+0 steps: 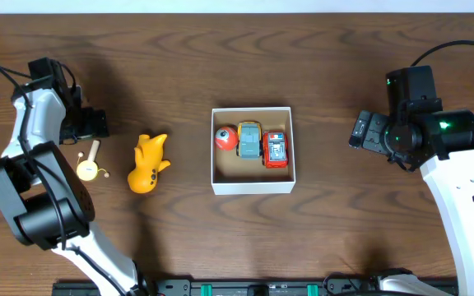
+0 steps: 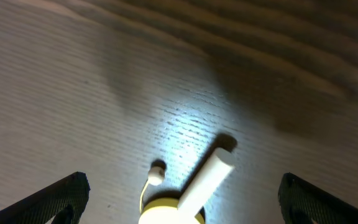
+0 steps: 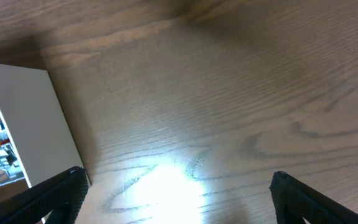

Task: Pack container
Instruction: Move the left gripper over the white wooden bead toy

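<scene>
The container (image 1: 253, 185), a small white-walled box with a brown inside, sits mid-table. It holds a red ball (image 1: 226, 138), a blue-grey toy car (image 1: 249, 140) and a red toy car (image 1: 276, 150). A yellow toy animal (image 1: 146, 162) lies left of it. A small yellow disc toy with a pale stick (image 1: 90, 164) lies further left; in the left wrist view it (image 2: 185, 193) sits between the open fingers. My left gripper (image 1: 97, 123) is open just above it. My right gripper (image 1: 360, 131) is open and empty right of the container, whose white wall (image 3: 23, 124) shows in the right wrist view.
The table is dark wood. A black rail with green connectors (image 1: 253, 288) runs along the front edge. Cables hang by both arms.
</scene>
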